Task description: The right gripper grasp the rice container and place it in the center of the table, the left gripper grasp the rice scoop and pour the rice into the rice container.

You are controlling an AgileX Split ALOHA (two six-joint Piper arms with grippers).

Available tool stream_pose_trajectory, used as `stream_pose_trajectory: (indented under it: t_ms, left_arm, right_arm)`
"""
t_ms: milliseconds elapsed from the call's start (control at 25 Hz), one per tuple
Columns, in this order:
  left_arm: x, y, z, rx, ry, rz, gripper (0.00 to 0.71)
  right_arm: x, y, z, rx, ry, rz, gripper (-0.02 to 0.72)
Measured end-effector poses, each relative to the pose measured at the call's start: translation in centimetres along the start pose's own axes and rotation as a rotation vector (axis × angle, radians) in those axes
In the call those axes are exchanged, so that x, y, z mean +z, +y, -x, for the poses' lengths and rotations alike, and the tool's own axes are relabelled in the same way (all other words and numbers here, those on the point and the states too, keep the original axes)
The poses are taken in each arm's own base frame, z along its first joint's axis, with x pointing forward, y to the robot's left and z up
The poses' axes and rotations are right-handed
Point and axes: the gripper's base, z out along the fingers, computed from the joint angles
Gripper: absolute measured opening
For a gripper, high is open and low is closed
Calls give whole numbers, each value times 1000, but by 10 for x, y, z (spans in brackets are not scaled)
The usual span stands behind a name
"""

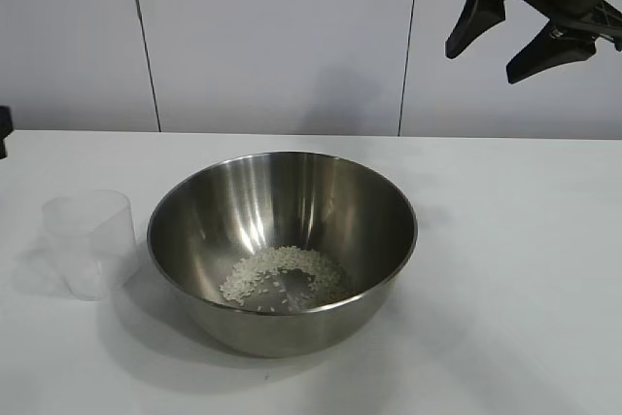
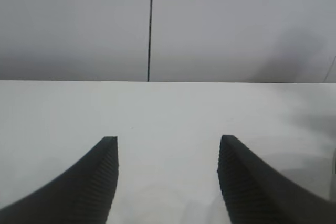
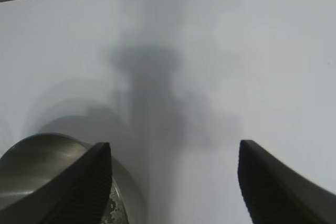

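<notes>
From the exterior view, the large round shiny stainless-steel bowl, the rice container point(image 1: 282, 245), stands on the plain white flat bench point(image 1: 515, 269), and it serves here as the landmark. Inside it, on its floor, lies a loose heap of small white rice grains point(image 1: 282, 274). Just beside the bowl, on the side away from the raised arm, stands the small translucent whitish plastic cup, the rice scoop point(image 1: 89, 240), upright and apart from the bowl's wall. The right claw point(image 1: 520, 31), black with tapered pointed fingers, hangs high above and well off to the other side of the bowl, its fingers spread and holding nothing. A small dark sliver at the edge of the picture beyond the scoop may be part of the left arm, though too little shows to be sure.

In the left wrist view, the left claw point(image 2: 168, 174) has its two ribbed black fingers point(image 2: 94, 182) standing apart with only bare white bench between them; nothing is gripped, and neither scoop nor bowl lies between the tips.

In the right wrist view, the right claw point(image 3: 176, 182) is likewise spread and empty. The steel bowl point(image 3: 42, 166) shows behind one finger point(image 3: 84, 187), below the claw and to one side of it, not between the fingers, with a few grains point(image 3: 116, 211) glimpsed inside.
</notes>
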Motion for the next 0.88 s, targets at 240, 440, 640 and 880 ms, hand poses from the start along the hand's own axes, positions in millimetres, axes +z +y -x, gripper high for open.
stream_pose_trajectory:
  t_ms: [240, 440, 640, 880]
  left_arm:
    - [31, -9, 23, -101, 231, -65, 414]
    - [41, -8, 56, -142, 332, -27, 414]
    - [42, -5, 89, -167, 454, 33, 414]
    - [44, -11, 133, -194, 564, 79, 414]
  right_arm:
    - [0, 0, 0, 0, 0, 0, 474]
    - [0, 0, 0, 0, -1, 0, 474]
    - [0, 0, 0, 0, -1, 0, 474]
    - [0, 0, 0, 0, -1, 0, 474]
